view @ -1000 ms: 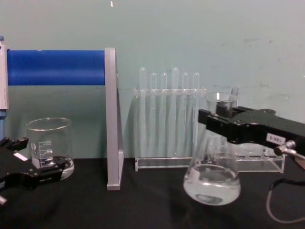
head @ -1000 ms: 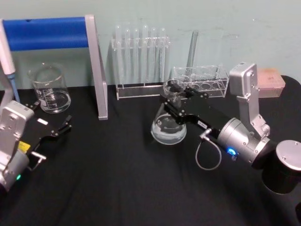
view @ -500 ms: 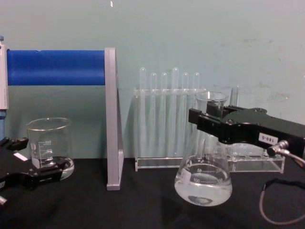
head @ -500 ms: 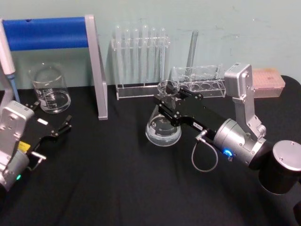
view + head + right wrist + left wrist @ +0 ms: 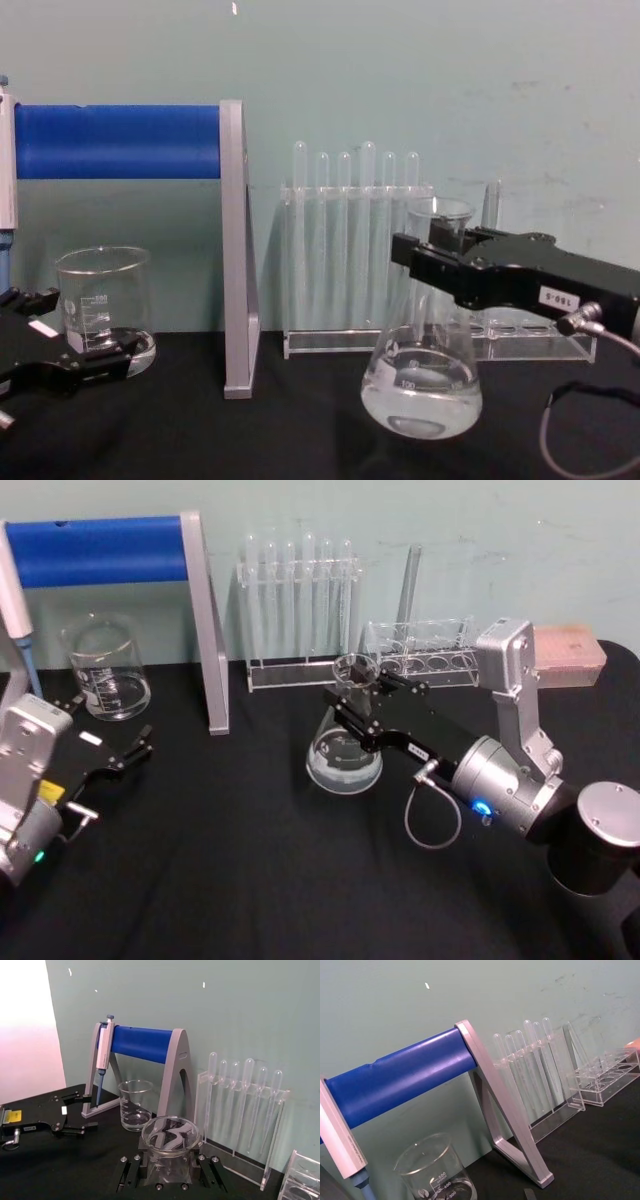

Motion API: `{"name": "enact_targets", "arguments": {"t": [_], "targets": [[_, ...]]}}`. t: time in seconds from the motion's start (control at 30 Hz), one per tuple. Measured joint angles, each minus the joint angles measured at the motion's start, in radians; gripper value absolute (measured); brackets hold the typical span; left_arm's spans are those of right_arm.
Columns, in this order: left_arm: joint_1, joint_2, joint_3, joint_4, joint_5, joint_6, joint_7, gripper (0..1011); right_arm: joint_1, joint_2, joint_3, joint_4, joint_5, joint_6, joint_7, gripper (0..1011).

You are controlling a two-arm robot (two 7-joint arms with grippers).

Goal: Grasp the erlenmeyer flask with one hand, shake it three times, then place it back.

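Chest view: above the black table (image 5: 300, 440), the right pincer (image 5: 425, 262) clamps the flask (image 5: 421, 385) by its neck, upright before the tube rack (image 5: 352, 250); the left pincer (image 5: 135, 750) rests open near the beaker (image 5: 103, 670).

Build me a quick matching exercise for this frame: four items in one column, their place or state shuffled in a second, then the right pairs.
Things:
1. erlenmeyer flask
2. beaker
3. left gripper
4. test tubes

Places or states:
A. standing upright in a clear rack against the back wall
B. open, idle near the table's left edge
C. held by the neck in the right gripper, liquid in its base
D. standing under the blue bar of the pipette stand, untouched

Pairs: 1-C, 2-D, 3-B, 4-A
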Motion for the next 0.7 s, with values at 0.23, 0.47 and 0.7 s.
{"name": "enact_targets", "arguments": {"t": [0.23,0.47,0.7], "targets": [[0.000,0.000,0.000,0.000,0.000,0.000,0.000,1001,0.003,-0.004,-0.008,0.018,0.003,-0.008,0.008,453],[0.000,0.000,0.000,0.000,0.000,0.000,0.000,1001,0.005,-0.009,-0.019,0.045,0.009,-0.019,0.022,453],[0.000,0.000,0.000,0.000,0.000,0.000,0.000,1001,0.011,-0.015,-0.031,0.077,0.013,-0.032,0.036,453]]}}
